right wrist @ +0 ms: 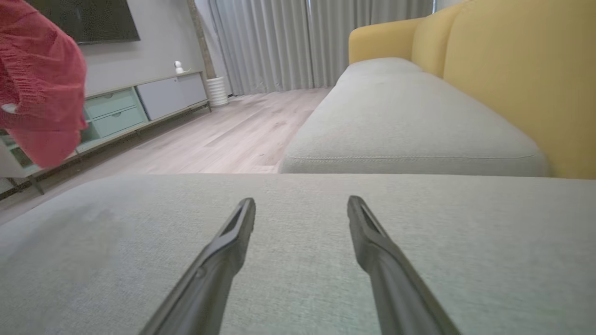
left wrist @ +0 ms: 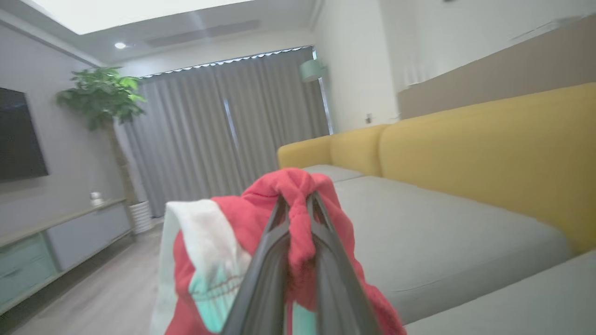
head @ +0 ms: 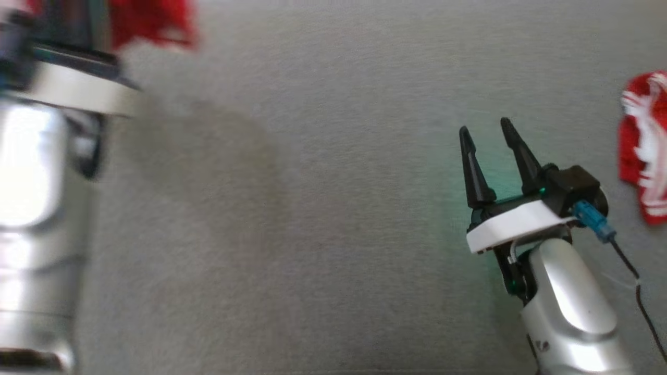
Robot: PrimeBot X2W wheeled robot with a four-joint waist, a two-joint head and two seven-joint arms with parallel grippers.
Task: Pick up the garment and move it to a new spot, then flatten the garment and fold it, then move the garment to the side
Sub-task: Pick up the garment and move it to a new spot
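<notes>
Entry: red garment (left wrist: 247,218), bunched and clamped in the left claw (left wrist: 298,204), hanging above the grey sofa seat (head: 333,208) at eleven o'clock; right claw (head: 484,126) at four o'clock, fingers apart, empty; step: relocation; next, seemingly, lower onto bare seat and release.

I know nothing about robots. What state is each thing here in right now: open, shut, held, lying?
left fingers, shut on the red garment
red garment, bunched, hanging in the air
right fingers, open, holding nothing
second red-and-white cloth, crumpled on the grey cushion
curtains, drawn shut
TV, screen dark
</notes>
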